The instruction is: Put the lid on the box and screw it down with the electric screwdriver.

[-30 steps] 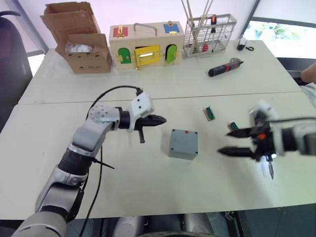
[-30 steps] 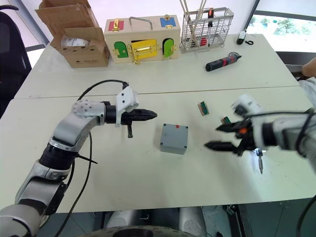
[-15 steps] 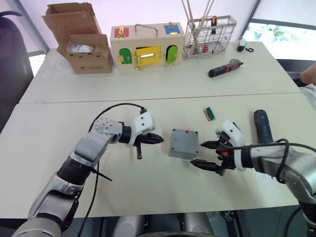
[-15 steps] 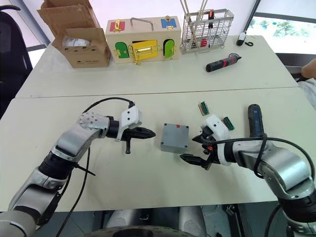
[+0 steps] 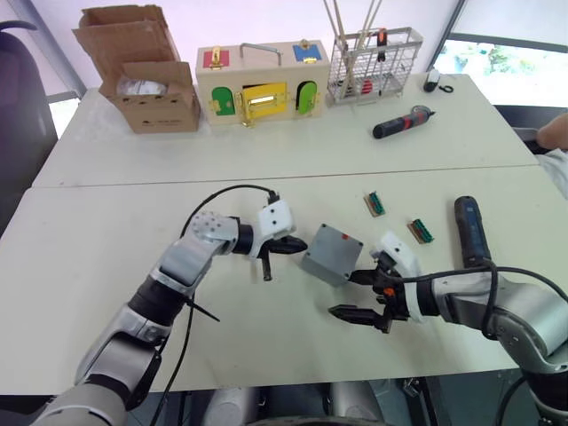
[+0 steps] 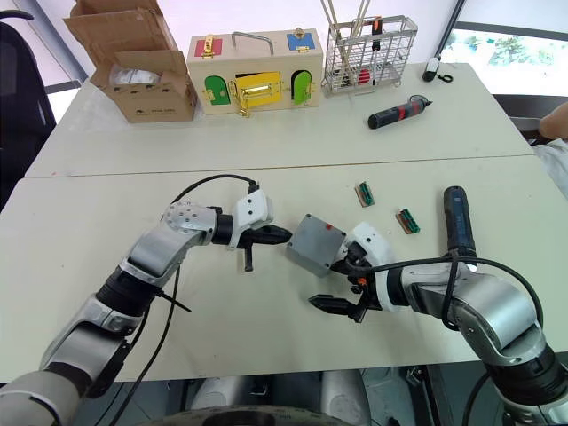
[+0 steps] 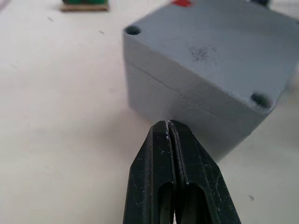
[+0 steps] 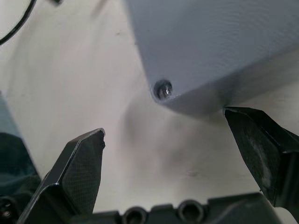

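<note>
Box (image 6: 316,245) now tilted, turned | left gripper (image 6: 279,234) closer; right gripper (image 6: 342,284) nearer

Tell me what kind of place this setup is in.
Probably a robotics lab or test bench: pale tables pushed together hold practice props, a wooden latch box with coloured doors, a wire rack of tools and an open cardboard box.

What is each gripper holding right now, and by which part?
Nothing is held. The left gripper is shut and empty, its tip at the side of the box. The right gripper is open beside the box's other side.
</note>
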`<state>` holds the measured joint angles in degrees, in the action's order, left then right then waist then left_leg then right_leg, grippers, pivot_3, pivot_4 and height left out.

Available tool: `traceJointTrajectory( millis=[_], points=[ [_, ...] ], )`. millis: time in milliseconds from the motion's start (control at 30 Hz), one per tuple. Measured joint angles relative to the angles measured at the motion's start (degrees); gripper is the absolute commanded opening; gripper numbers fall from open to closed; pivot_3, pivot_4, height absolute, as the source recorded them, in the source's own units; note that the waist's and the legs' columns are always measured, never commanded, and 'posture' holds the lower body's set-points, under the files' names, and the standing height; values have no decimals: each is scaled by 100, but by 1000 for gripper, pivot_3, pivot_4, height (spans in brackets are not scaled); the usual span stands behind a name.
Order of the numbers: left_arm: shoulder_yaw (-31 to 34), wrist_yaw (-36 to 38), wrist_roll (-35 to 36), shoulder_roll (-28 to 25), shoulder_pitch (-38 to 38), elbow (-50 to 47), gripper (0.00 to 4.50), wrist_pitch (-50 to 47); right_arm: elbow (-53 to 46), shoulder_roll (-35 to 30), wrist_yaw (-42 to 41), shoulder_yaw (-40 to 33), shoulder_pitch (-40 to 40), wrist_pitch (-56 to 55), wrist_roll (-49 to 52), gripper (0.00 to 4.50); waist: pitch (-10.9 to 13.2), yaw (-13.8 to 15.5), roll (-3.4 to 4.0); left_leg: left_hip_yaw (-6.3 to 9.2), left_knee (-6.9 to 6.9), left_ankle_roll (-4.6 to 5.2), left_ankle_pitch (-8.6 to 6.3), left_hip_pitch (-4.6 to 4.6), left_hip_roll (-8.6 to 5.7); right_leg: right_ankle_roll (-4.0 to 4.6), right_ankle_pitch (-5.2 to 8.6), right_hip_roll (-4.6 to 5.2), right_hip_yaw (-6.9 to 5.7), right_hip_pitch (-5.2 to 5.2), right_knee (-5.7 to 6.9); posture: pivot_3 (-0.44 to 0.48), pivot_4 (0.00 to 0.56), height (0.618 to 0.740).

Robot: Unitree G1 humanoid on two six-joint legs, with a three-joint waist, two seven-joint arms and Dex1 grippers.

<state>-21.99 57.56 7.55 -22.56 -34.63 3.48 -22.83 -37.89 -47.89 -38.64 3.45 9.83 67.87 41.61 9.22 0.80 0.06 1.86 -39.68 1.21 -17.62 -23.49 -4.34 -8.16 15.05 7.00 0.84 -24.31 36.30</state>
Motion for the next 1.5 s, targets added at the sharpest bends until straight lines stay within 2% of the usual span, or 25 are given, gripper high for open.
traceJointTrajectory(
  millis=[100,167,233,367,500,667,900,1333,1433,1500],
  points=[
    [64,-142,-59,-11,13,58,0,98,-138,-715,-365,-62,-118,-300,-94,4464,0,1,0,-2,-1,3,-2,0,-1,0,0,0,-1,1,-1,0,150,737],
    [161,-124,-58,-255,82,-32,0,51,-20,-1301,-703,-193,-214,-706,-354,4464,0,-10,0,-4,-1,3,-2,0,0,0,0,0,0,0,-1,0,150,737],
    [245,3,-41,-540,204,-304,0,-115,289,-1542,-982,-264,-175,-1194,-655,4464,0,-33,-3,-5,0,3,-2,2,8,0,0,-8,0,0,0,0,150,737],
    [245,361,150,-895,430,-925,0,-474,915,-1551,-1348,-12,257,-1905,-1093,4464,0,-24,-2,-6,1,2,-2,3,9,0,0,-7,2,-2,1,0,150,737],
    [217,537,320,-1034,613,-1308,0,-898,1648,-1296,-1733,587,799,-2606,-1674,4464,0,2,-3,-4,-1,3,-2,2,8,0,0,-7,2,2,1,0,150,737],
    [174,389,438,-729,709,-1376,0,-1084,2083,-967,-2041,972,1130,-2929,-2006,4464,0,-3,-4,-4,-1,3,-2,1,6,0,0,-6,2,1,0,0,150,737],
    [20,28,293,-255,643,-920,0,-881,1700,-946,-2323,928,961,-2652,-1910,4464,0,-1,-4,-3,-2,2,-2,1,6,0,0,-6,1,0,1,0,150,737],
    [22,-18,44,-199,506,-511,0,-399,933,-944,-2011,594,339,-2027,-1552,4464,0,0,-4,-3,-3,2,-2,1,6,0,0,-4,2,-1,2,0,150,737],
    [90,8,78,-290,495,-520,0,-418,940,-1121,-1938,338,202,-2025,-1579,4464,0,8,-4,-3,-3,2,-2,1,6,0,0,-4,2,-1,2,0,150,737],
    [356,0,213,-425,471,-539,0,-479,1030,-1389,-1900,-67,68,-1978,-1591,4464,0,0,-4,-3,-3,2,-2,1,6,0,0,-3,2,-1,2,0,150,737]
  ],
)
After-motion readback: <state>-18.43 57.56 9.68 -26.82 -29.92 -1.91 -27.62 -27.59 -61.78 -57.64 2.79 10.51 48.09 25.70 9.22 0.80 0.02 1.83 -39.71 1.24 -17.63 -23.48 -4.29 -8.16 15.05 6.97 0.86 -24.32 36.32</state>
